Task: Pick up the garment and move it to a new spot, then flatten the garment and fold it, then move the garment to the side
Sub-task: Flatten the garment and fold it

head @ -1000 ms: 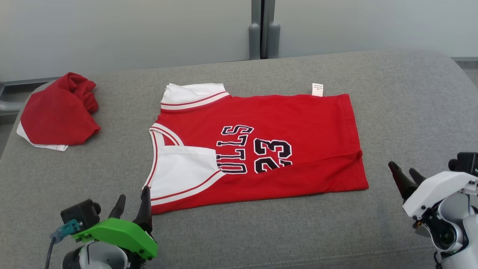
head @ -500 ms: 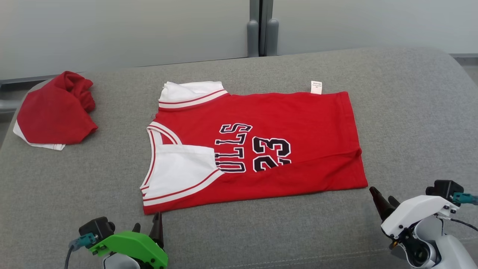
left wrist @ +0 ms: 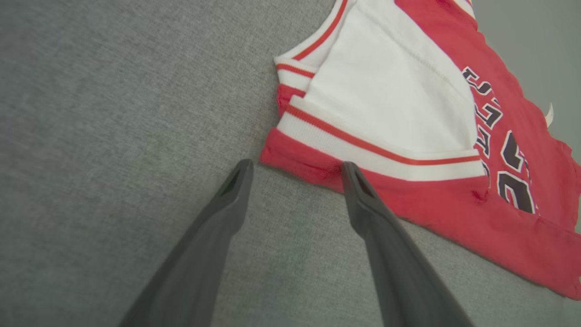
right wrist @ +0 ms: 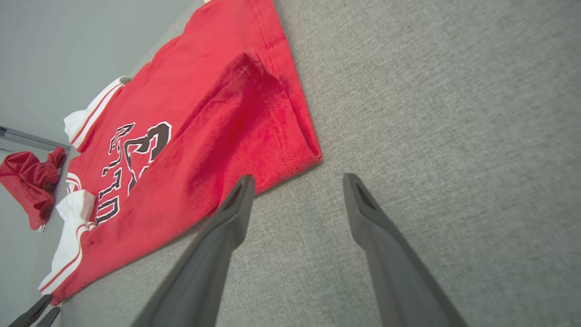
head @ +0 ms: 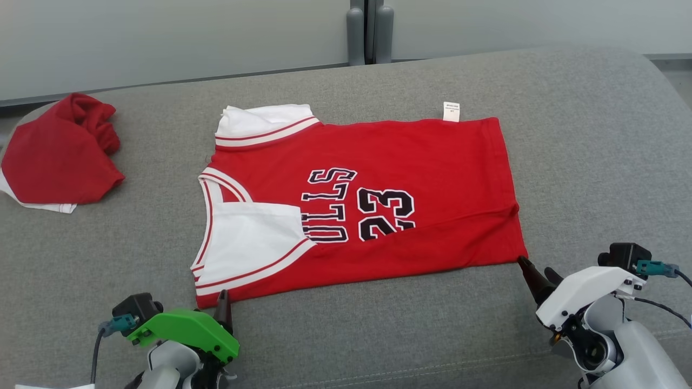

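Red number-23 jersey (head: 367,205) spread flat across the middle of the grey cushion (head: 594,162), neck to the left, hem to the right, near long edge already turned over and cutting the lettering short. Care label (head: 451,111) poking out at the far edge; crumpled red garment (head: 54,156) well apart at the far left. Over the past second, both arms drawn in on the near corners. Left jaws, earlier up beside the white shoulder trim, now lower, at the near left corner, with one fingertip (left wrist: 358,186) touching the red edge and the other over bare cushion. Right jaws, earlier well off to the right, now just at the near hem corner, tips either side of it. Both sets spread wide, grasping nothing. Head camera tipped as well, hence the shifted picture; jersey itself seemingly unmoved. Reads as the set-up for another lengthwise fold: calls for a pinch on each near corner, then a lift across toward the far edge.
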You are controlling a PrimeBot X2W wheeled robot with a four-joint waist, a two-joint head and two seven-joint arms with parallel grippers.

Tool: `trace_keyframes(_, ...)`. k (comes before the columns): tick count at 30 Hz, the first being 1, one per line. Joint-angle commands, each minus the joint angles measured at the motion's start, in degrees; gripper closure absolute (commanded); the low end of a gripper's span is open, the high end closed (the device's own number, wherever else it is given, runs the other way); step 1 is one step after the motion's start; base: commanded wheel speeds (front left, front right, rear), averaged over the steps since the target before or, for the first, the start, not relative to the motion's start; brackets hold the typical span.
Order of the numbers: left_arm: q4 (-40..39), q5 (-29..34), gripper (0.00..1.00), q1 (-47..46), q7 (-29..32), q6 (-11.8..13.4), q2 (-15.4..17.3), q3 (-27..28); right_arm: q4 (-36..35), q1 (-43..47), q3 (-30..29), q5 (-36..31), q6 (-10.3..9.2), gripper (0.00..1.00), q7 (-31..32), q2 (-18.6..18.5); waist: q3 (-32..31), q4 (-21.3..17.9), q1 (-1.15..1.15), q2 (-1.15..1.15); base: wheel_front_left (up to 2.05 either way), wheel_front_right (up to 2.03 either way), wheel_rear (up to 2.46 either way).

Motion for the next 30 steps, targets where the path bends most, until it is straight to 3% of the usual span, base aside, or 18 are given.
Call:
trace_keyframes(1,1.36,-0.55,0.00,-1.65,0.21,-0.36,-0.20,0.30,0.22,-0.86,0.63,0.65,0.00,0.00,-0.44,-0.32,0.89,-0.58,0.00,0.00,0.00,0.00,0.00)
trace_keyframes(9,5.19,-0.91,0.00,-4.71,-0.70,-1.47,-0.73,1.18,1.34,-1.91,2.25,1.82,0.00,0.00,-1.32,-0.41,2.41,-1.06,0.00,0.00,0.00,0.00,0.00)
trace_keyframes(11,5.80,-0.91,0.53,-5.41,-0.92,-2.05,-0.98,1.10,1.78,-2.29,2.67,2.16,0.00,0.00,-1.87,-0.29,2.75,-1.05,0.00,0.00,0.00,0.00,0.00)
trace_keyframes(13,6.05,-0.67,0.76,-5.84,-1.02,-2.73,-1.17,0.79,2.37,-2.72,2.94,2.56,0.00,0.00,-2.41,-0.15,3.02,-0.95,0.00,0.00,0.00,0.00,0.00)
trace_keyframes(16,5.61,0.15,1.00,-6.20,-1.29,-3.54,-0.89,0.09,3.27,-3.10,3.26,3.35,0.00,0.00,-3.27,-0.02,3.39,-0.65,0.00,0.00,0.00,0.00,0.00)
trace_keyframes(22,2.38,1.24,1.00,-5.22,-1.90,-4.56,0.23,-1.04,5.35,-4.17,3.48,5.23,0.00,0.00,-4.90,0.08,4.13,0.39,0.00,0.00,0.00,0.00,0.00)
trace_keyframes(30,-2.87,2.00,1.00,-4.05,-1.50,-3.02,1.22,-1.50,10.02,-7.00,3.00,7.55,-0.02,0.00,-6.86,0.46,5.43,1.72,0.00,0.00,0.00,0.00,0.00)
